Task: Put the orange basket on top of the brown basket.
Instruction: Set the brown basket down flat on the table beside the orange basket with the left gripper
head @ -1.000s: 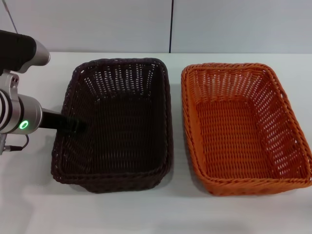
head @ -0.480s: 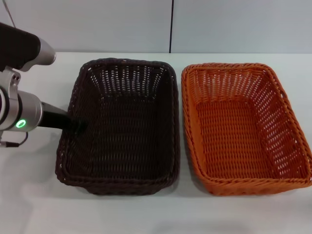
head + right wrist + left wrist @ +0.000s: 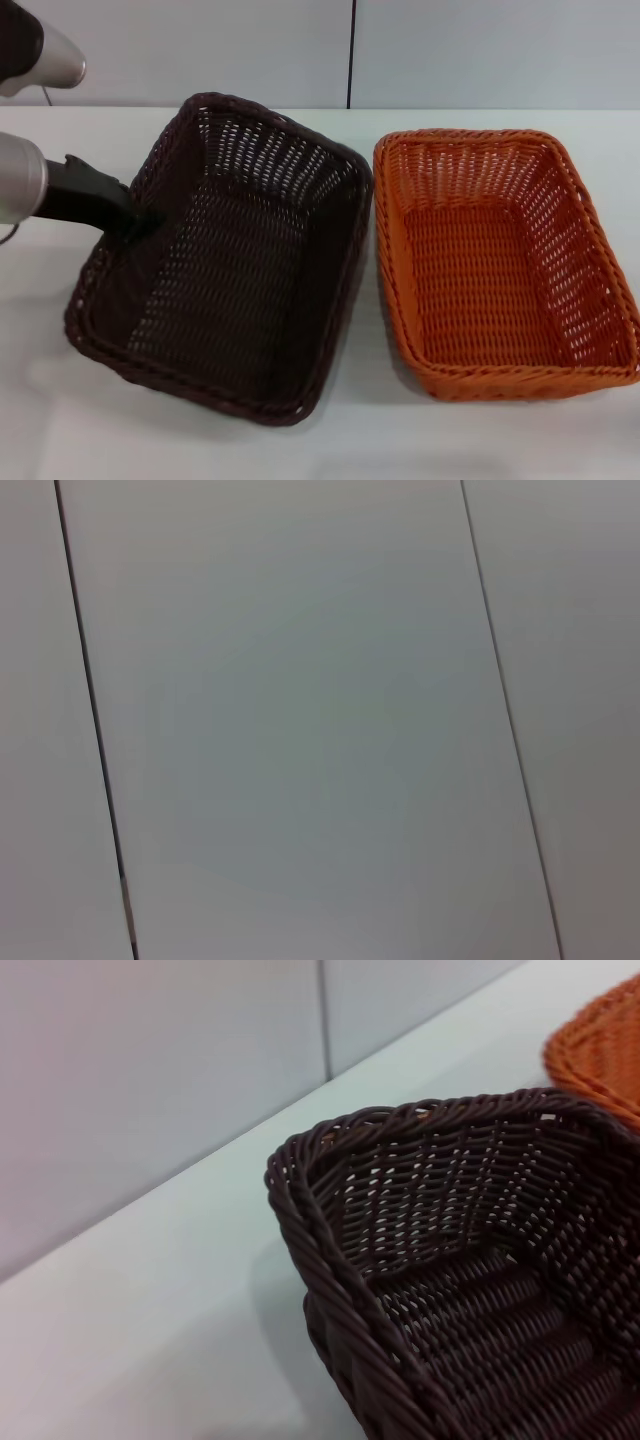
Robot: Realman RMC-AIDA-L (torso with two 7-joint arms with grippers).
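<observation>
The brown basket (image 3: pixel 235 280) is left of centre on the white table, skewed and tipped, with its left side raised. My left gripper (image 3: pixel 138 222) is shut on its left rim, coming in from the left edge of the head view. The left wrist view shows a corner of the brown basket (image 3: pixel 450 1290) close up, without my fingers. The orange basket (image 3: pixel 500 260) sits flat on the table to the right, its left rim close beside the brown one. A bit of the orange basket (image 3: pixel 600 1050) also shows in the left wrist view. My right gripper is out of view.
The white table (image 3: pixel 60 420) runs back to a pale wall (image 3: pixel 200 50) with a dark vertical seam. The right wrist view shows only grey panels (image 3: pixel 300 720).
My left gripper has risen with the brown basket's left rim. The basket has tipped up and swung, its near end now lower left. The orange basket has not moved.
</observation>
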